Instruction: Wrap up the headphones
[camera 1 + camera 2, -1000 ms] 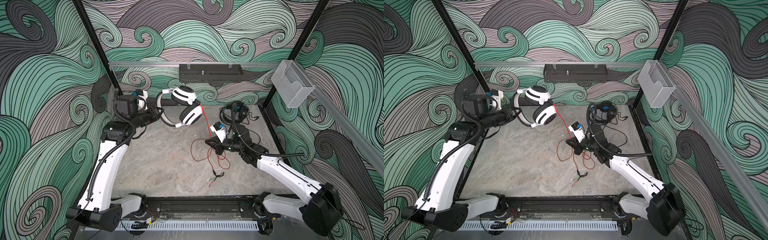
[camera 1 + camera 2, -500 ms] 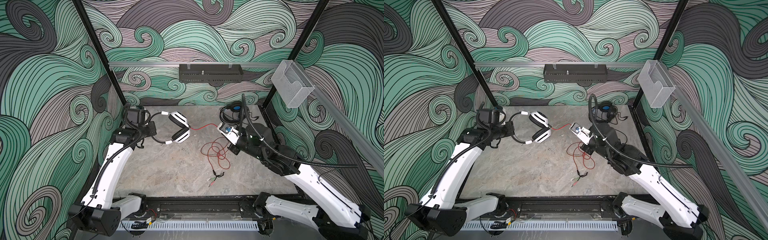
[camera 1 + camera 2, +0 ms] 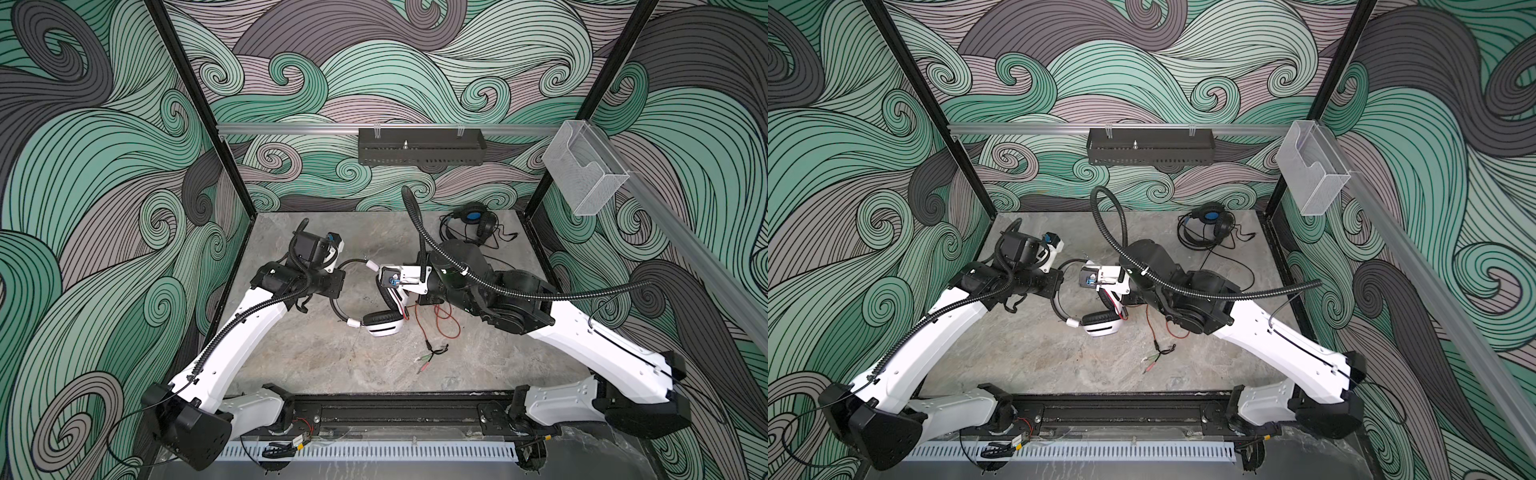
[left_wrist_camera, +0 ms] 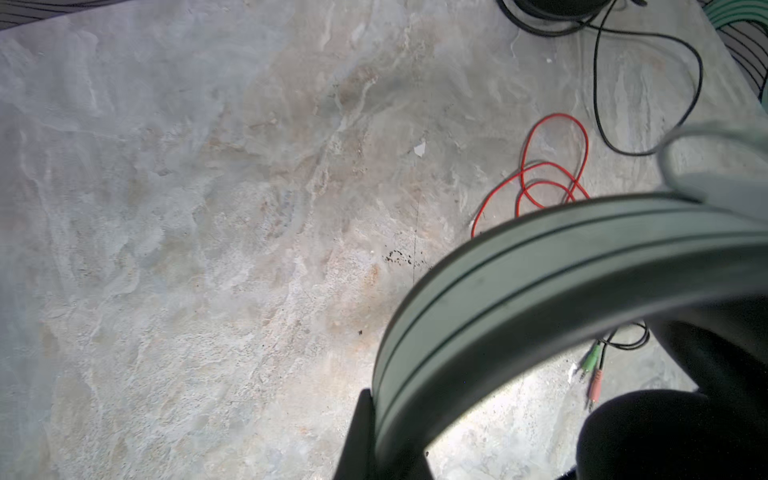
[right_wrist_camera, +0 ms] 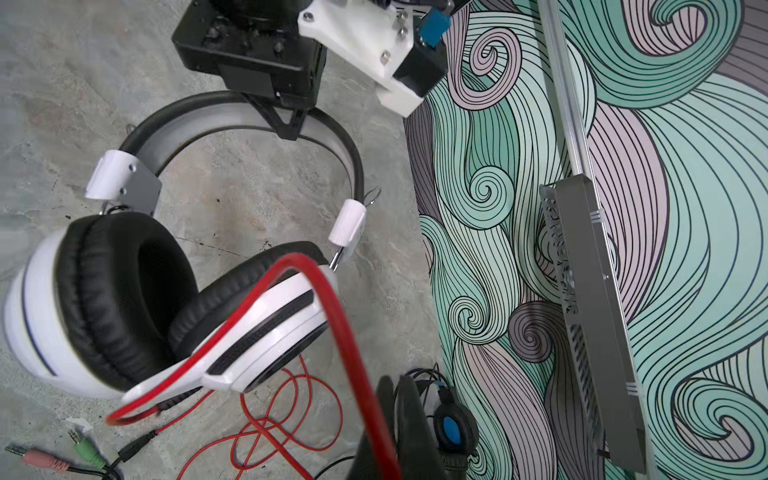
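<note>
The white headphones (image 3: pixel 382 327) (image 3: pixel 1100 326) with black ear pads (image 5: pixel 124 291) sit mid-table, the lower ear cup near the surface. My left gripper (image 3: pixel 335 286) (image 3: pixel 1057 287) (image 4: pixel 390 440) is shut on their headband (image 5: pixel 199 124) (image 4: pixel 540 266). Just right of the ear cups, my right gripper (image 3: pixel 405 303) (image 3: pixel 1122 308) (image 5: pixel 395 386) is shut on the thin red cord (image 5: pixel 332 299). The cord's slack lies in loops (image 3: pixel 446 328) (image 4: pixel 552 166), ending in green and pink plugs (image 3: pixel 432 358) (image 5: pixel 41 457). The black headphones (image 3: pixel 469 222) (image 3: pixel 1208 222) (image 5: pixel 451 428) with blue lining lie at the back right.
The black headphones' cord (image 3: pixel 503 237) (image 4: pixel 648 104) trails over the table at the back right. A black perforated tray (image 3: pixel 419 151) hangs on the back rail. A grey mesh bin (image 3: pixel 586 174) is fixed to the right rail. Patterned walls close three sides.
My left arm came down and forward; my right arm went up. The white headphones went from raised at the back left to low at mid-table. My right gripper moved up with the red cord, now close to the ear cups.
</note>
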### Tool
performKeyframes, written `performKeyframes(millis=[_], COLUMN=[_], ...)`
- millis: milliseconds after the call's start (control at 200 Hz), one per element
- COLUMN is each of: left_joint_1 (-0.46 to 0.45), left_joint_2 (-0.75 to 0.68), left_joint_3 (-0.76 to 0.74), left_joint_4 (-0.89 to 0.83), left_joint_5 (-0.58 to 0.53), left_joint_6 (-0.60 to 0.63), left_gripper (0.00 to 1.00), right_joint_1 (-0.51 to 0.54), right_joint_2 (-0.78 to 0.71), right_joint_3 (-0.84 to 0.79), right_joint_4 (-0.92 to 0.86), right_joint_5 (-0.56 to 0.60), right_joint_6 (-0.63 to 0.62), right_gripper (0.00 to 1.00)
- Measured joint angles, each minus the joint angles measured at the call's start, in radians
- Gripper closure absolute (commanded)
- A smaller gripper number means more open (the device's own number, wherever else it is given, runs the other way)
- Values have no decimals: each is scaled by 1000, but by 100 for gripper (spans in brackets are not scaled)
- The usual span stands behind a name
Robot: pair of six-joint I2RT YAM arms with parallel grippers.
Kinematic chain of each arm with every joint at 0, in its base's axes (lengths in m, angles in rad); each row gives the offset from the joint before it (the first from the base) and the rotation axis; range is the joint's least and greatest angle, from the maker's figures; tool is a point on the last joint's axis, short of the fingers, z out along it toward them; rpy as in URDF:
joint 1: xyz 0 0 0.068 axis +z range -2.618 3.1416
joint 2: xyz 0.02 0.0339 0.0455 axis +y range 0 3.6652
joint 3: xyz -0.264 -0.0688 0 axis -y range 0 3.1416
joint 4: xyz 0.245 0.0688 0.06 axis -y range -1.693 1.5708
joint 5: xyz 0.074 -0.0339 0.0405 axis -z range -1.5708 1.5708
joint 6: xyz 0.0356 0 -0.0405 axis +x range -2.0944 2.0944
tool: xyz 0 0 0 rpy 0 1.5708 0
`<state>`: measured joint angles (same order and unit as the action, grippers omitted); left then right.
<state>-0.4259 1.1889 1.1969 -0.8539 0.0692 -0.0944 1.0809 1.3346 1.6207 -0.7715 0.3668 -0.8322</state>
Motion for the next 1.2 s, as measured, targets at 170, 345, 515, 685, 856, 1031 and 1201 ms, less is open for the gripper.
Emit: performKeyframes(millis=[170,345,515,685,856,1031,1201], left_joint_1=[-34,-77,-98,-98,-99,-99,-99], left_joint_2=[-32,-83,-114,-135,-140,-139,-139], left_joint_3=[-11,-13,-15,-16,-16,3,51], left_joint_4=[10,24,41,72,100,111,135], left_joint_5=[90,190,253,285,323,350,366], left_joint_6=[16,15,-2,-42,-77,-106,-153], left_gripper=[100,100,100,100,100,100,100], right_joint_1=[-3,-12,-75,-165,-202,-272,-357], right_joint_2=[12,45,58,27,-18,-64,-132], right_joint_3=[3,2,-2,-36,-95,-169,-285], right_joint_4=[2,3,4,24,65,146,257], right_joint_5=[11,14,-37,-122,-204,-323,-459], right_joint_6=[-12,13,79,163,232,316,417], right_gripper=[100,100,97,87,71,56,41])
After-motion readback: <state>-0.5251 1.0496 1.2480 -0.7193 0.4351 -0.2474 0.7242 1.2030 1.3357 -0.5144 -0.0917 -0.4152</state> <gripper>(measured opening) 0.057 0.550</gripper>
